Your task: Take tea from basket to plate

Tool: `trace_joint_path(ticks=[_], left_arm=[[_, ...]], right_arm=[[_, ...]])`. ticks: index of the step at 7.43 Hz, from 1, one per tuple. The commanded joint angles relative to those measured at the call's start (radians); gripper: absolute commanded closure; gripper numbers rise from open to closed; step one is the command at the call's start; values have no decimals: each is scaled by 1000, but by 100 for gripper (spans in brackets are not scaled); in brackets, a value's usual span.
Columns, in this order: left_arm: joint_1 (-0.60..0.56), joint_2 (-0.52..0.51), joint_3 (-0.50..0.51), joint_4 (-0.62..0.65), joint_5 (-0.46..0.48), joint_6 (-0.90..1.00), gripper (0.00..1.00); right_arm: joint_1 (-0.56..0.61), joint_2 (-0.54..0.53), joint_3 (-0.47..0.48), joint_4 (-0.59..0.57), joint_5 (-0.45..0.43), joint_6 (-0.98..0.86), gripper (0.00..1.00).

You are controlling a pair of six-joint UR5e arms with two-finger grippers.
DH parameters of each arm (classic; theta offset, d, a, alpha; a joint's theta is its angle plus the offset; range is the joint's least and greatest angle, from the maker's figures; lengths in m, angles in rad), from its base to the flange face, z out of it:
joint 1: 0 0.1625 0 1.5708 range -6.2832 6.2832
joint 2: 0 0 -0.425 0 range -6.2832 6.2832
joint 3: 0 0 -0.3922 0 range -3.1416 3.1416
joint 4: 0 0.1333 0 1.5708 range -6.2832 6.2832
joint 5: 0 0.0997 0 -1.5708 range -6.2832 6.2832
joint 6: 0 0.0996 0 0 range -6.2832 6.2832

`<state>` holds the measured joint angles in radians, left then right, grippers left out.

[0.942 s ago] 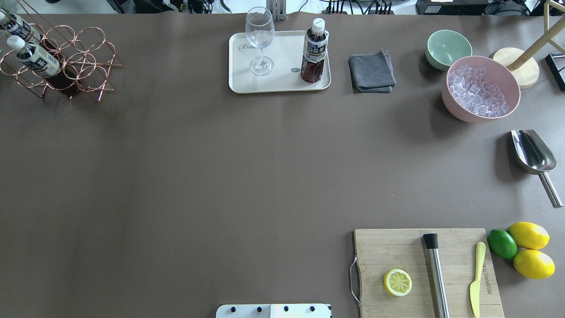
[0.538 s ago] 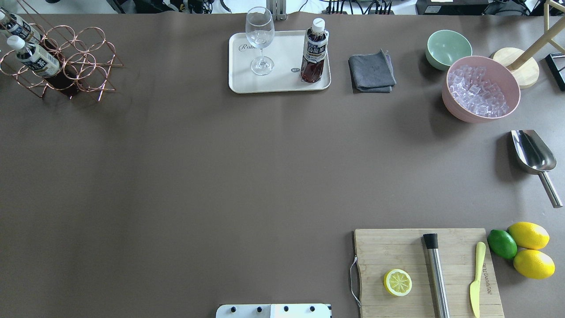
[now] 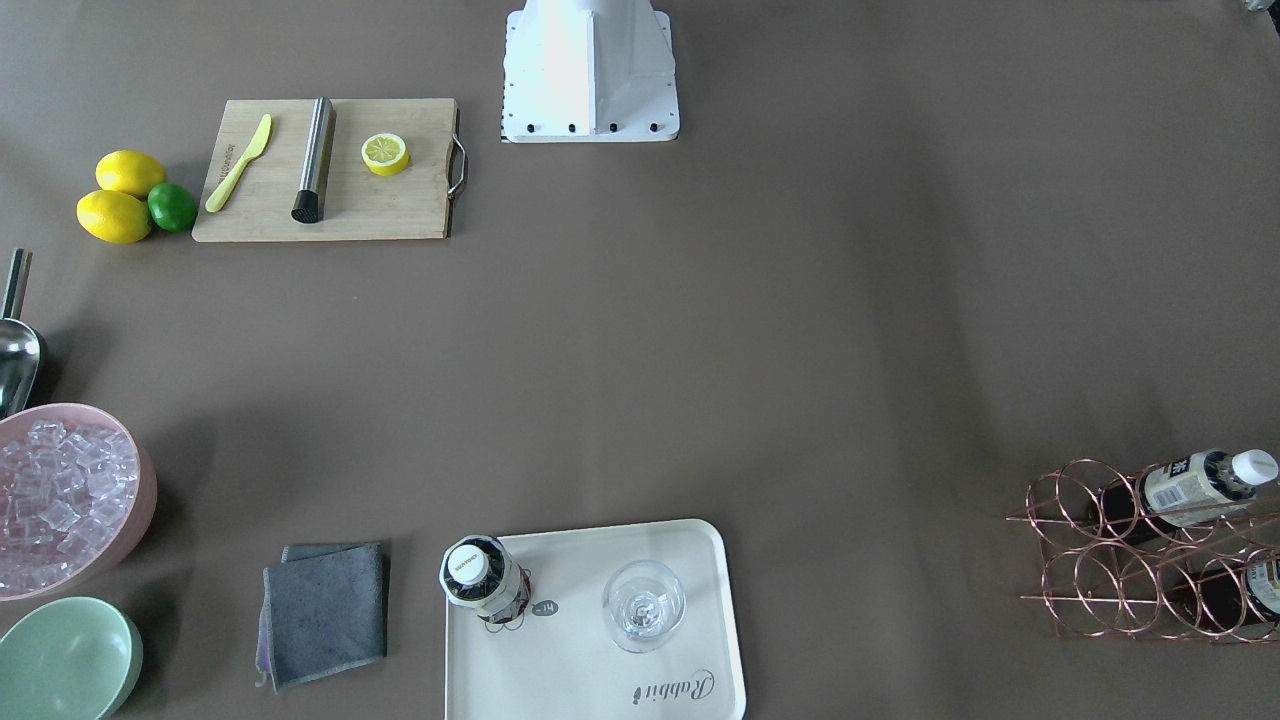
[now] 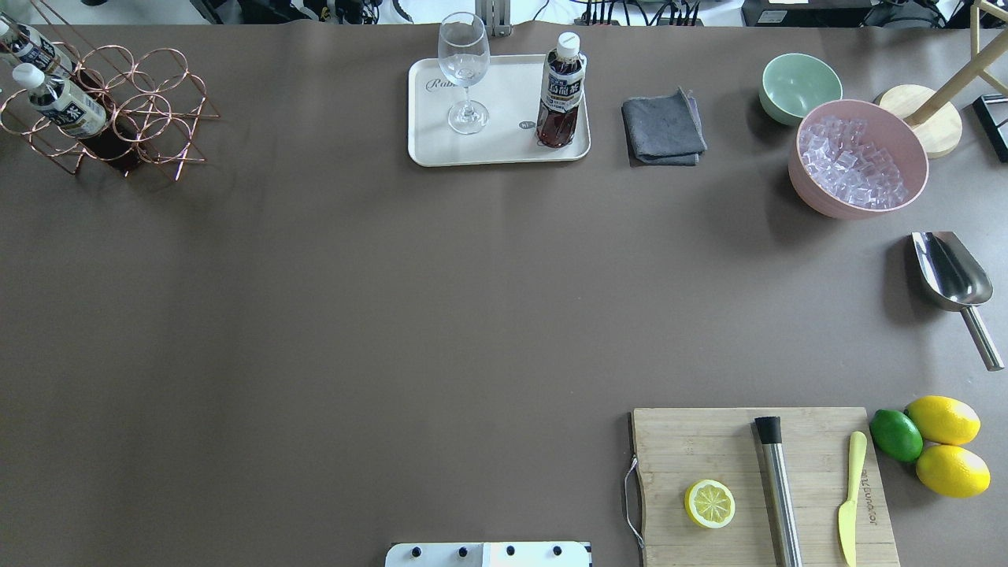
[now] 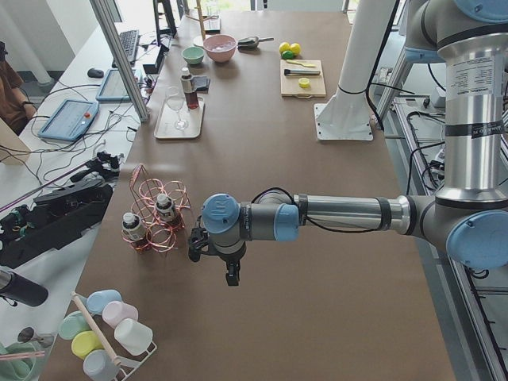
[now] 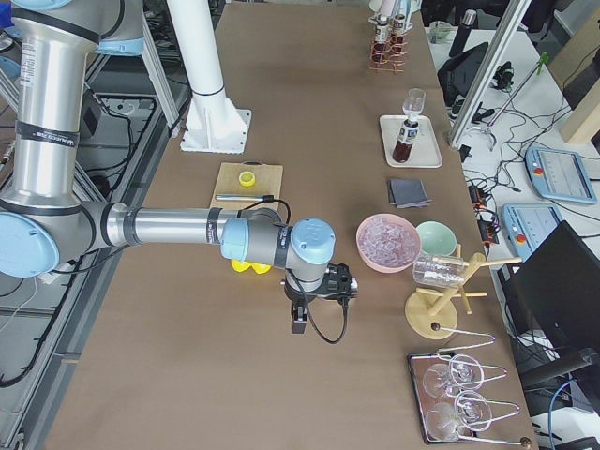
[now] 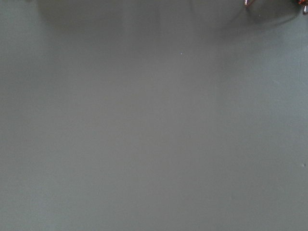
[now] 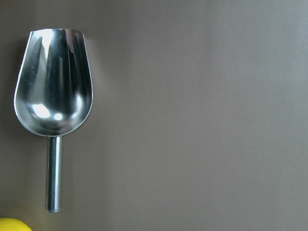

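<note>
One tea bottle stands upright on the right part of the cream plate; it also shows in the front view on the plate. Two more tea bottles lie in the copper wire basket at the far left. Neither gripper shows in the overhead or front views. In the exterior left view my left gripper hangs over the table beside the basket. In the exterior right view my right gripper hangs over the table's right end. I cannot tell whether either is open or shut.
A stemmed glass stands on the plate's left part. A grey cloth, a mint bowl and a pink bowl of ice lie to its right. A steel scoop, a cutting board and lemons are at the right.
</note>
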<state>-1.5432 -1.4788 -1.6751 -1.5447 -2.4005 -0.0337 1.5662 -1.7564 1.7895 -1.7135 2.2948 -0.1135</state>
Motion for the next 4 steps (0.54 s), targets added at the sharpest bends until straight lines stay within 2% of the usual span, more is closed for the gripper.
trace_joint_path(ticks=[1,4], left_arm=[[0,2,2,0,1,0,3],[0,2,3,0,1,0,3]], right_arm=[[3,0,1,0,0,0,0],[9,-2,4,0,0,-2,0]])
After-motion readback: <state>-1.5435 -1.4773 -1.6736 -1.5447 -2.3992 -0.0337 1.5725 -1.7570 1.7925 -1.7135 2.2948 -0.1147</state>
